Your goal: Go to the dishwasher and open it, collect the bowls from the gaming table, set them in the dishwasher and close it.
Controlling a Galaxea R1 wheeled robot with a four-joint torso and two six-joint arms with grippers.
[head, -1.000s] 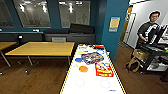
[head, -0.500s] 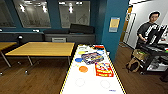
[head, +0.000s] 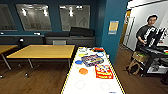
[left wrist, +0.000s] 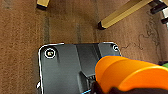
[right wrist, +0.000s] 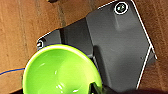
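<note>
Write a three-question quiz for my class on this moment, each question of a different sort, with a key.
1. True or false: the orange bowl in the left wrist view hangs over a brown floor.
2. Multiple choice: which bowl does the right wrist view show up close? A. blue B. yellow C. green
3. Fill in: on the gaming table, the red game box lies beside an ____ bowl.

Key: 1 true. 2 C, the green bowl. 3 orange.
</note>
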